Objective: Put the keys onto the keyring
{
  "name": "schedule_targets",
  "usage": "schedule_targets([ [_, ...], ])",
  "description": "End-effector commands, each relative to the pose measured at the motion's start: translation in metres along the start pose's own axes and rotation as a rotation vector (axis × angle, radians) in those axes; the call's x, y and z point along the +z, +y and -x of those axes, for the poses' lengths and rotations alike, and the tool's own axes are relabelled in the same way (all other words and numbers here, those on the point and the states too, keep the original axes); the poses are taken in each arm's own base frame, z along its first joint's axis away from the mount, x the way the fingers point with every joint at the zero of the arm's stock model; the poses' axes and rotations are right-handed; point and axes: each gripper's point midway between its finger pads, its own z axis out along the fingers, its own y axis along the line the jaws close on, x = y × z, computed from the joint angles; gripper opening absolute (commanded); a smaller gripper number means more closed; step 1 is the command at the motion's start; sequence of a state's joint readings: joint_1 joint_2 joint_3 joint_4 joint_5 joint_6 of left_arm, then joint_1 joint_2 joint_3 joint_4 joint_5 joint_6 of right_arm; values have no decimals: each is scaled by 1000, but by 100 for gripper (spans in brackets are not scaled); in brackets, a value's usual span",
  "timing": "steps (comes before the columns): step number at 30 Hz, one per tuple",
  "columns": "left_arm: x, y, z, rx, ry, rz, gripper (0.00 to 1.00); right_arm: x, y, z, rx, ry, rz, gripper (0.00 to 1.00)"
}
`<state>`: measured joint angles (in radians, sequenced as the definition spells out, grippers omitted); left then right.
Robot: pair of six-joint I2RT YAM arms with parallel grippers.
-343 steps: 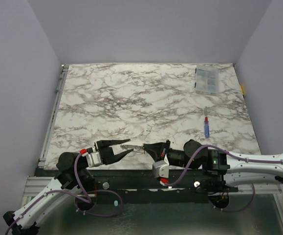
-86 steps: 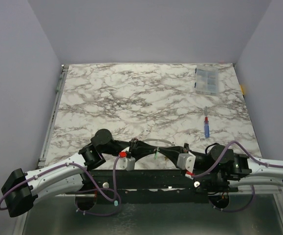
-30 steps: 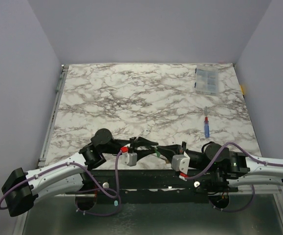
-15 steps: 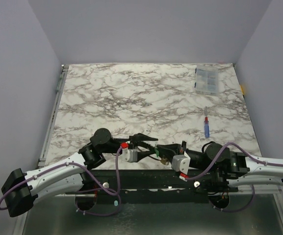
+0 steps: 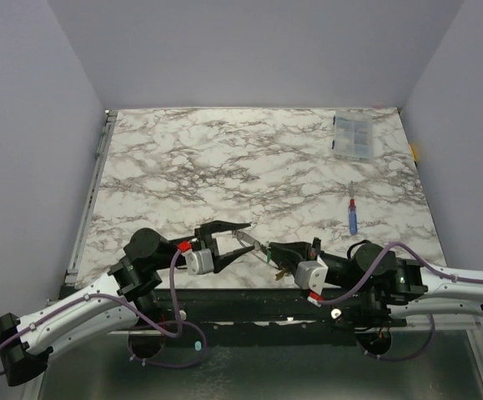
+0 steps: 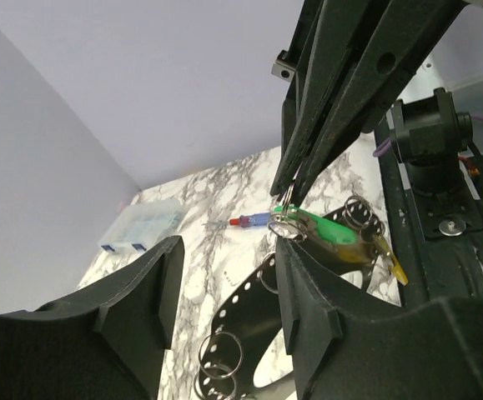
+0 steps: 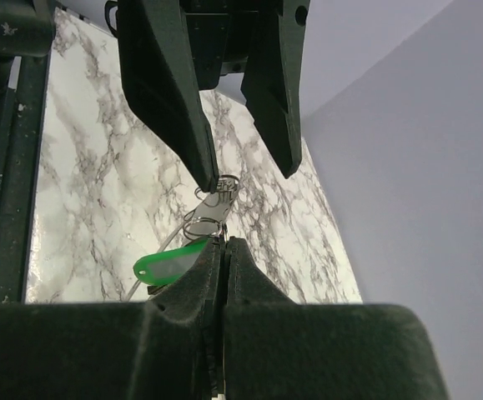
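My left gripper [image 5: 243, 236] has backed off the green key [image 6: 329, 230], jaws apart; my right gripper [image 7: 222, 247] pinches its light, likely slippery ring end.

Desk [image 5: 224, 167]: marble-print top, smooth, slight sheen. Walls [image 5: 249, 50]: plain lilac, matt. Left gripper [image 5: 243, 237] and right gripper [image 7: 222, 243]: matt black plastic. Green key [image 6: 329, 231]: glossy plastic head. Yellow key [image 6: 389, 260]: brass metal look. Keyring [image 6: 241, 310]: thin punched band, dull and dark, material unclear. Small split rings [image 6: 220, 354] on it: shiny wire metal. Box [image 5: 354, 136] at 1 o'clock: clear plastic. Stick [image 5: 352, 218] at 3 o'clock: too small to tell. Arm shells [image 5: 74, 312]: white glossy plastic.
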<state>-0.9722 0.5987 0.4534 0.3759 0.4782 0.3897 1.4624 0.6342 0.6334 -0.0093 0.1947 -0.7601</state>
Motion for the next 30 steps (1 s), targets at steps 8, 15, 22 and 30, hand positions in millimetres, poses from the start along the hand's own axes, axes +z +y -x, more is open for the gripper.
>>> schedule_targets([
  [8,-2,6,0,-155,63,58,36,-1,-35,24,35,-61,-130,1],
  [15,6,13,-5,-252,63,132,33,7,-42,20,43,-49,-196,1],
  [22,12,9,-9,-230,62,119,30,9,-44,23,43,-65,-209,1],
  [30,22,10,-16,-203,76,125,30,11,-40,18,42,-52,-204,1],
])
